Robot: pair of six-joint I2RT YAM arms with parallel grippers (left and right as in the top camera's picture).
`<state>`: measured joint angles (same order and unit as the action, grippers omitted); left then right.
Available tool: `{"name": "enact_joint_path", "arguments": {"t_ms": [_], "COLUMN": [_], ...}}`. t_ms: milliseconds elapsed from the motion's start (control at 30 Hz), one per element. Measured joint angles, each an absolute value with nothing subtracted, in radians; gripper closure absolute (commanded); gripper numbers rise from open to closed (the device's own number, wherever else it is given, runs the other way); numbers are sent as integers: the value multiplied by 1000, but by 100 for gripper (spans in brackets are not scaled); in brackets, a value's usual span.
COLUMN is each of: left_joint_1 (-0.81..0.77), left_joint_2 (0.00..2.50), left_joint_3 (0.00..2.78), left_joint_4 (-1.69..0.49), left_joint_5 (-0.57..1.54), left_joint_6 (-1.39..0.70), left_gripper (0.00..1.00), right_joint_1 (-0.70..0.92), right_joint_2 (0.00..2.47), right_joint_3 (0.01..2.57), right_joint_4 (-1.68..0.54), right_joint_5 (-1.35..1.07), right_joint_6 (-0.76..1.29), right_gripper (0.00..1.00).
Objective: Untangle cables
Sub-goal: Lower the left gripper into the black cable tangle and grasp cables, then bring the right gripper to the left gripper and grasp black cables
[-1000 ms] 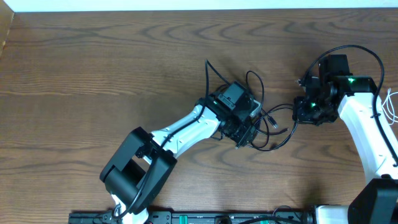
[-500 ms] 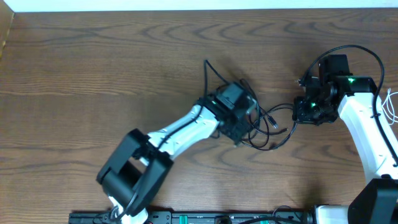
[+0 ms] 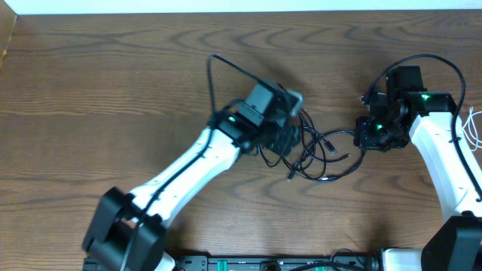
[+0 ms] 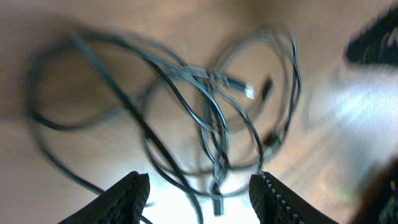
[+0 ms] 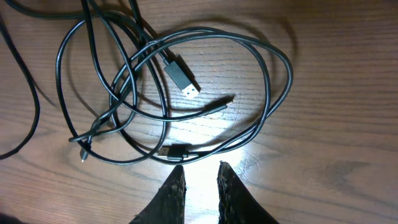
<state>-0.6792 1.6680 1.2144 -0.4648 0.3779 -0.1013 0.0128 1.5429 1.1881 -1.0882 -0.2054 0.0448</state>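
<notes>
- At the centre of the overhead view, the cables [image 3: 316, 150] lie as a loose black knot on the brown table [image 3: 113, 68], between the two grippers.
- The left gripper [image 4: 202, 199] hangs over the knot's left side, jaws roughly half open and holding nothing. Its blurred wrist view shows crossed strands beneath the gap, so it is probably lined up to pick one out.
- The right gripper [image 5: 200, 186] hovers well above the table at the knot's right edge, jaws parted only narrowly, with nothing between them. A wide loop passes below its tips, so it is likely placed to pinch or pin that loop.
- In the right wrist view, a USB plug [image 5: 181, 78] lies inside the loop. Several strands cross at the upper left, and these crossings would likely snag a pull.
- A white cable [image 3: 474, 124] lies apart at the far right edge of the overhead view, partly cut off.
- A thicker black wire [image 3: 422, 60] arcs over the right arm. It looks like robot wiring, not part of the tangle.
</notes>
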Motion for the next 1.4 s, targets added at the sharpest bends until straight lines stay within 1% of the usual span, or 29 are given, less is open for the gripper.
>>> {"name": "enact_joint_path", "arguments": {"t_ms": [67, 133, 200, 267, 333, 367, 567, 667, 767, 900, 1033, 1400], "left_joint_1": [-704, -733, -756, -775, -783, -782, -752, -737, -734, -737, -752, -761], "left_joint_2": [1707, 1740, 1753, 1752, 1744, 1738, 1653, 1596, 1552, 1554, 1598, 1880], "left_joint_3": [1205, 1196, 1189, 1188, 1190, 1190, 1224, 1241, 1250, 1252, 1252, 1252], "left_joint_4": [-467, -467, -467, -467, -474, -481, -490, -478, -451, -409, -421, -472], "left_joint_5": [398, 411, 412, 381, 329, 290, 88, 47, 96, 294, 400, 466], "left_joint_6": [-102, -95, -73, -50, -36, -29, -13, -15, -23, -37, -48, -48], "left_gripper": [44, 48, 49, 48, 40, 38, 35, 36, 36, 37, 36, 37], "right_joint_1": [12, 12, 12, 12, 13, 12, 13, 13, 12, 12, 12, 12], "right_joint_2": [1543, 1543, 1543, 1543, 1543, 1543, 1543, 1543, 1543, 1543, 1543, 1543], "right_joint_3": [1188, 1188, 1188, 1188, 1188, 1188, 1188, 1188, 1188, 1188, 1188, 1188], "right_joint_4": [-1088, -1088, -1088, -1088, -1088, -1088, -1088, -1088, -1088, -1088, -1088, -1088], "right_joint_5": [-205, -205, -205, -205, -205, -205, -205, -205, -205, -201, -197, -189], "right_joint_6": [45, 45, 45, 45, 45, 45, 45, 45, 45, 45, 45, 45], "right_gripper": [85, 85, 85, 85, 84, 85, 85, 84, 86, 85, 85, 83]}}
